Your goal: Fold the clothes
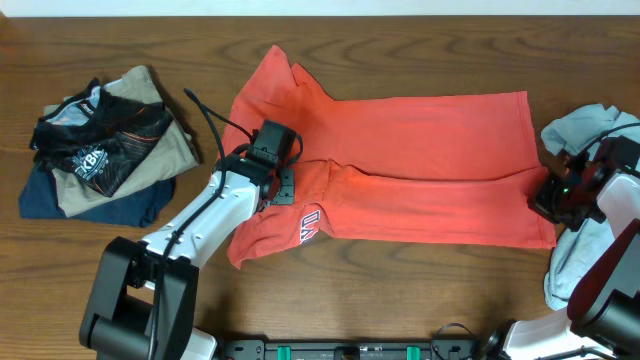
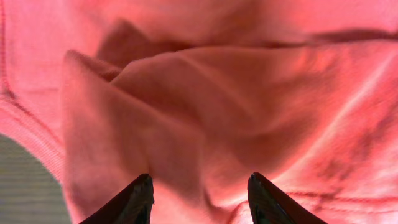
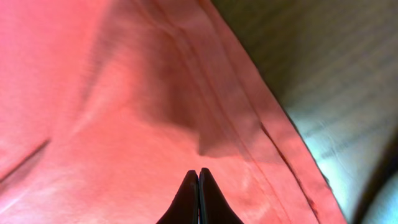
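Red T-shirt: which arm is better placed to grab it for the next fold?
Left, probably. The left fingers stand open just over a rumpled ridge of the red T-shirt, ready to pinch it. The right fingers are shut at the hem edge and would have to reopen first.

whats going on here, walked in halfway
Two robot arms are folding a red T-shirt on the table. It lies spread sideways and looks partly folded lengthwise. The left gripper hangs open over a rumpled fold near the sleeve end, holding nothing. The right gripper is shut at the hem end. A grey-blue shirt lies by the right arm, and a pile of other clothes sits on the left.
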### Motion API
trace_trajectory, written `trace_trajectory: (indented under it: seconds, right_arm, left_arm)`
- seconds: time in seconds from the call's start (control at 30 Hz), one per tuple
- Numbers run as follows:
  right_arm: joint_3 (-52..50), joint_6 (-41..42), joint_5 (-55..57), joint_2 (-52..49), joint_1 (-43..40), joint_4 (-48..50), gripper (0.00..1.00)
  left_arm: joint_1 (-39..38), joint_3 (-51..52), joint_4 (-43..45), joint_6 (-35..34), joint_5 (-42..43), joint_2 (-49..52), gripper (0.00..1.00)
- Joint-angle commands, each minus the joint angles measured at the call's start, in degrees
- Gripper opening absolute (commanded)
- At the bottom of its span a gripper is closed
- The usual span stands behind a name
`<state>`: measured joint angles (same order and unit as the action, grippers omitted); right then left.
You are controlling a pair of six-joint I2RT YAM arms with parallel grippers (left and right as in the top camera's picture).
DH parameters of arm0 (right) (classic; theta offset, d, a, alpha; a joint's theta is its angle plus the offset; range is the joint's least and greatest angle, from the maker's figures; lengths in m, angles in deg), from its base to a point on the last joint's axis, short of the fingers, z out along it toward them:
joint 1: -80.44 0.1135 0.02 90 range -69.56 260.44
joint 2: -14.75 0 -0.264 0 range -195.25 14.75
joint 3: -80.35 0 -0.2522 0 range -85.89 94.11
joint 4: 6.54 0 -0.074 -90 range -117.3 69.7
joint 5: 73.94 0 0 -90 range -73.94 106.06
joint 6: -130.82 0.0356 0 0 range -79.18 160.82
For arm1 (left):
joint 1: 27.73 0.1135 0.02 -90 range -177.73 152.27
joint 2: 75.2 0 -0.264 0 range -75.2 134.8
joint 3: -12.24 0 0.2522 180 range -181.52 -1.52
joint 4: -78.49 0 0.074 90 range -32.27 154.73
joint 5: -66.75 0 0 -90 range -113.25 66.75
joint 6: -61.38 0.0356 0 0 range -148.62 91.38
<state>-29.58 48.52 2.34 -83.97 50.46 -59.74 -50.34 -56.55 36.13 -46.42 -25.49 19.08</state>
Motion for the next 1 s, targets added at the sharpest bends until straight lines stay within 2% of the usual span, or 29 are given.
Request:
trace_trajectory:
  seconds: [0.0, 0.27, 0.47, 0.63, 0.73, 0.97]
  right_arm:
    - [0.9, -3.2, -3.1, 1.1, 1.3, 0.7, 0.01]
    - [-0.6, -6.6, -3.0, 1.1, 4.4, 4.2, 0.01]
    - [-4.6, -7.1, -0.2, 1.1, 5.7, 7.1, 0.01]
    - [-6.5, -2.5, 8.5, 1.1, 5.6, 6.8, 0.02]
    - [-6.6, 0.3, 13.4, 1.1, 5.6, 4.7, 0.03]
    - [-6.6, 6.8, 23.4, 1.1, 5.6, -1.4, 0.04]
  left_arm:
    - [0.0, 1.6, 0.9, -0.5, 2.0, -0.5, 0.50]
    - [1.4, 5.3, 2.5, -0.6, 1.6, 0.2, 0.50]
    - [3.9, 8.2, 3.7, -4.0, 1.8, 0.2, 0.52]
    - [4.2, 11.6, 4.8, -4.0, 1.9, 0.2, 0.59]
    - [4.3, 13.6, 4.4, -4.0, 1.8, 0.2, 0.59]
    - [7.7, 15.5, -7.8, -13.0, 1.6, 0.2, 0.59]
